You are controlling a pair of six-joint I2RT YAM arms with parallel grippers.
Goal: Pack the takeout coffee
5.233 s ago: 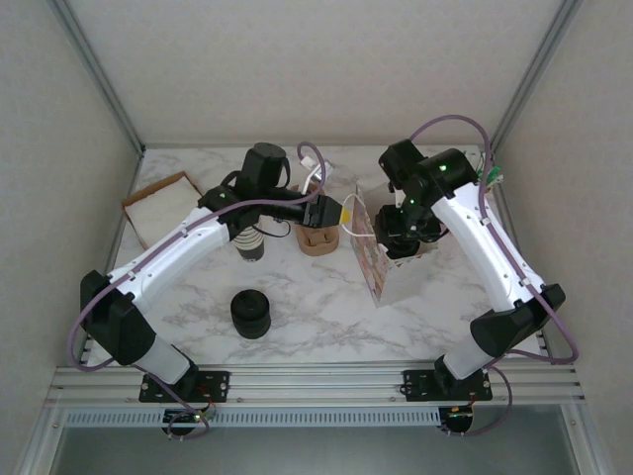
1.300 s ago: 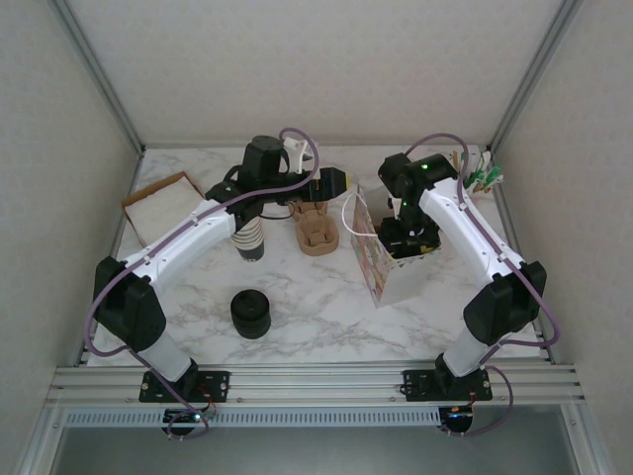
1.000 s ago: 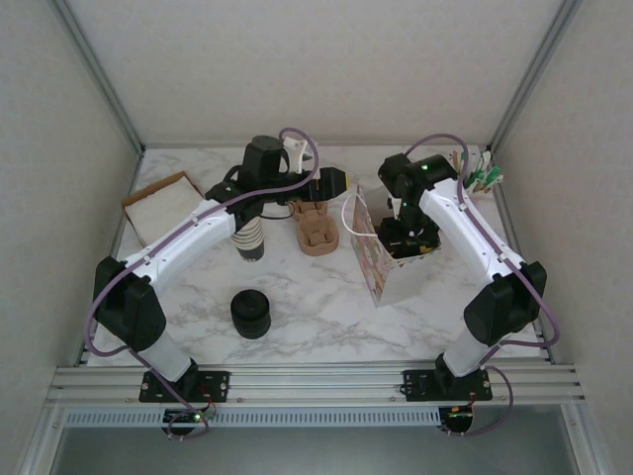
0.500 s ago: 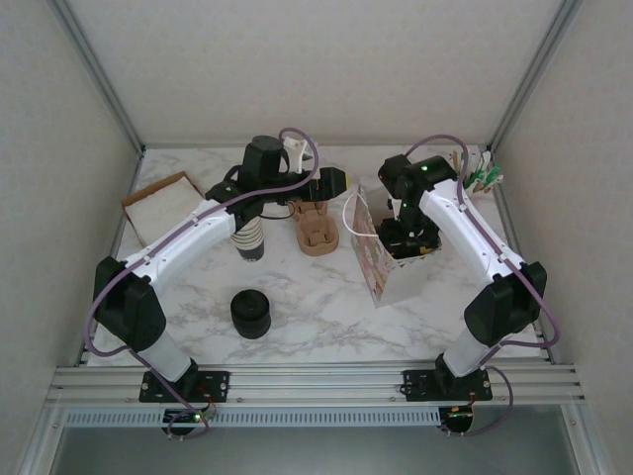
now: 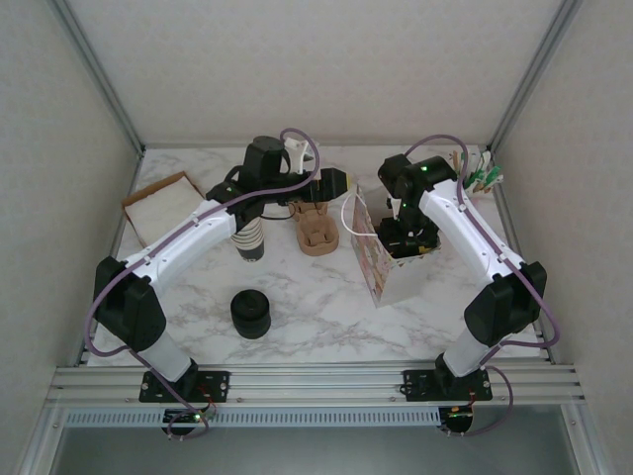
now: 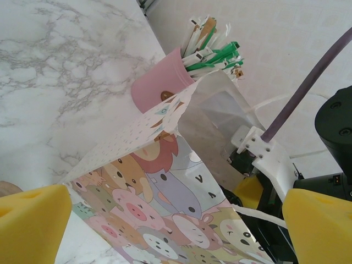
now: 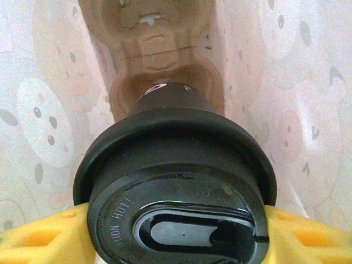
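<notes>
The right gripper [image 7: 176, 237] is reaching down into the bag [image 5: 382, 265]. Its yellow fingers [image 7: 38, 237] are clasping the coffee [image 7: 175, 165] from both sides, just above the lid rim. The coffee is standing upright inside the bag, over a hollow of a brown pulp tray [image 7: 159, 52] that is lying on the bag's floor. Whether the cup's foot is resting in that hollow I cannot tell.

The black lid is showing raised letters reading "ION HOT!", with the earlier letters falling outside the frame. A smaller mark near the sip hole is too faint to read. The bag's outside is carrying printed cartoon animals, pigs among them, with no words that I can see.

The left gripper [image 6: 176, 220] is hanging near the bag's open mouth with its jaws spread wide, gripping nothing. A second tray [image 5: 318, 231] is lying on the table [image 5: 316, 307] between the bag and a cup stack [image 5: 250, 237]. A lid stack [image 5: 250, 314] is standing nearer the arms' bases.
</notes>
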